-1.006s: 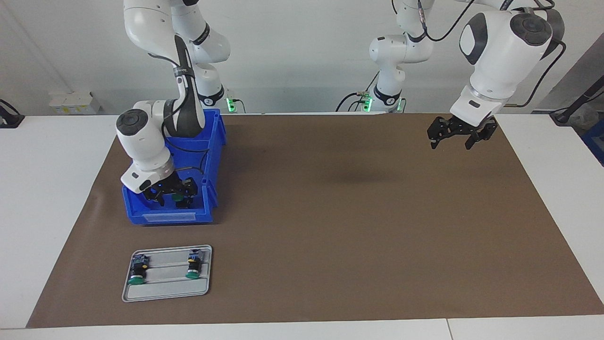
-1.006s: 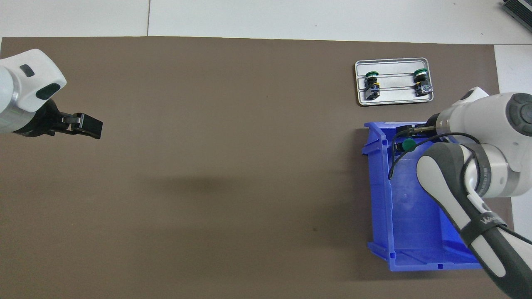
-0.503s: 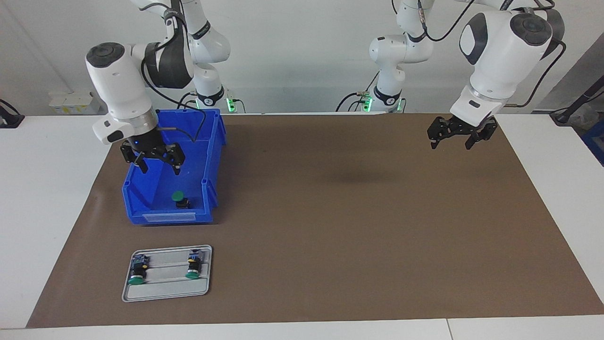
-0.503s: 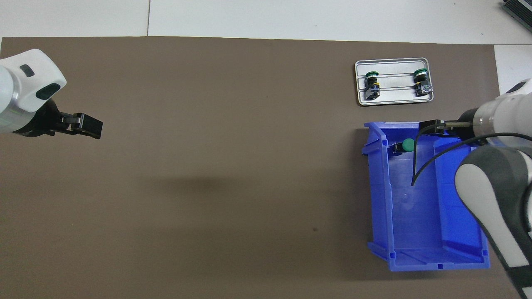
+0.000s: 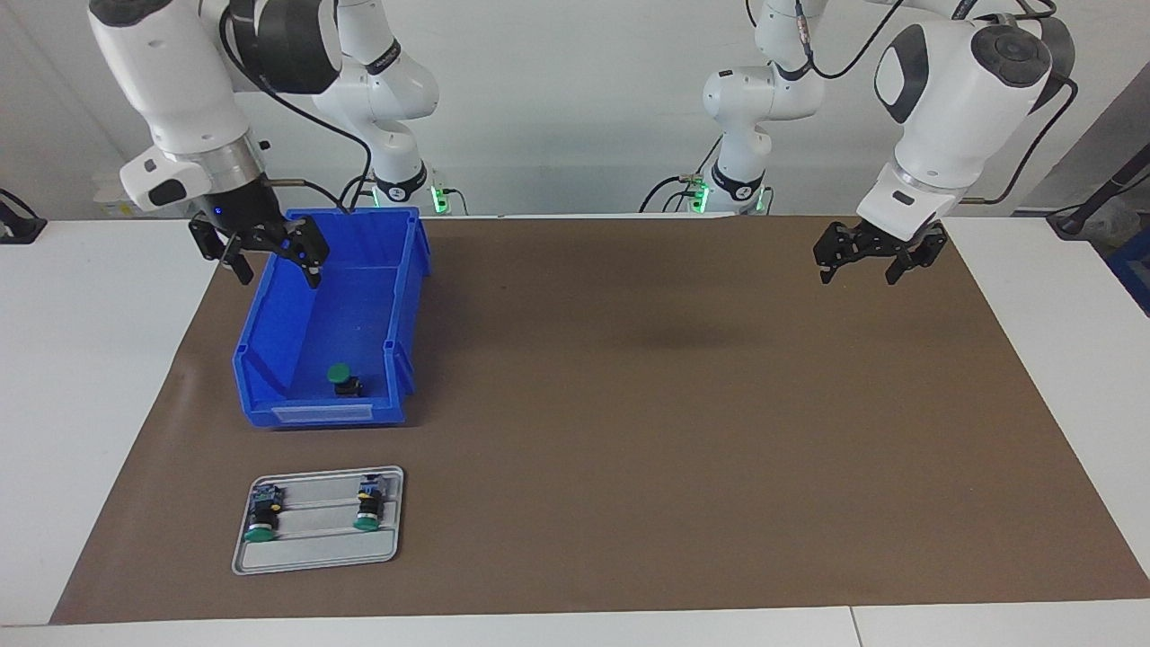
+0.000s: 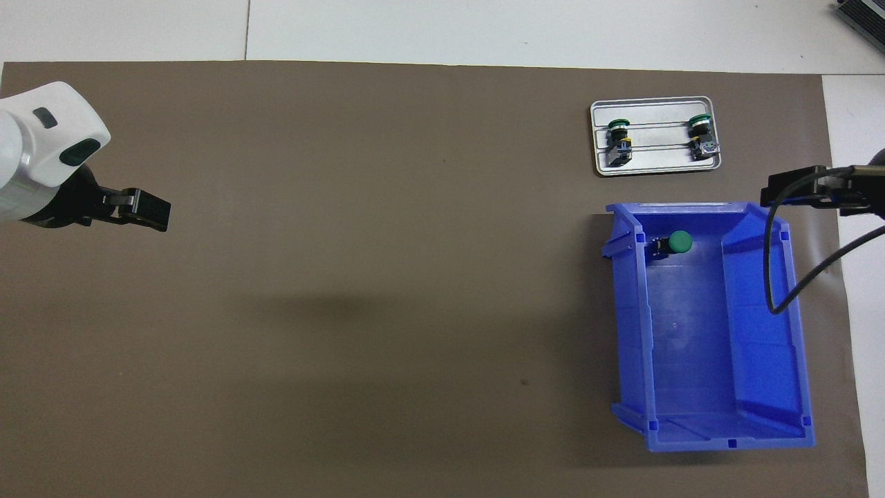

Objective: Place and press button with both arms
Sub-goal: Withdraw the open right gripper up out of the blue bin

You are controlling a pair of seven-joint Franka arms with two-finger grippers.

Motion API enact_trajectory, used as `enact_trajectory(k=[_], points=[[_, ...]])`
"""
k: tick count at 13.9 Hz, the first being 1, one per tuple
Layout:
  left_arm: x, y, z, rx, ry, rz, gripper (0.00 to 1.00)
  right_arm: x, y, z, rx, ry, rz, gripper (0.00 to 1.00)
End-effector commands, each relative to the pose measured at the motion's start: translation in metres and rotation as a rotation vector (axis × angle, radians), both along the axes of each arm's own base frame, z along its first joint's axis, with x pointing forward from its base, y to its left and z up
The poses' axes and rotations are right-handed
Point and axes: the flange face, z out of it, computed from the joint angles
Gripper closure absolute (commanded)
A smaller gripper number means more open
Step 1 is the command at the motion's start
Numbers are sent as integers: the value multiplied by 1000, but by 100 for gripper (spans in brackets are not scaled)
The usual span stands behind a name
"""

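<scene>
The button stands in the blue bin, below the right gripper, fingers wide and empty. The left gripper, also wide, waits well apart.

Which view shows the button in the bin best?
Overhead view: the button lies unobstructed on the bin floor, green cap and black barrel both seen from above. Facing view shows it too, only smaller, close to the bin's front wall.

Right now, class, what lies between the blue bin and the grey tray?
Only bare brown mat lies between the blue bin and the grey tray; the overhead view shows it best.
</scene>
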Motion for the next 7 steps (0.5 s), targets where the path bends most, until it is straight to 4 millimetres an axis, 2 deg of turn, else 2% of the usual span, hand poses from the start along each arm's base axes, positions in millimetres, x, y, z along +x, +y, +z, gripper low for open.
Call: enact_trajectory(k=[1, 7], points=[[-7, 2, 1, -9, -15, 11, 0, 3, -2, 8, 14, 38, -18, 1], [-7, 2, 1, -9, -15, 11, 0, -7, 8, -9, 7, 87, 6, 1]])
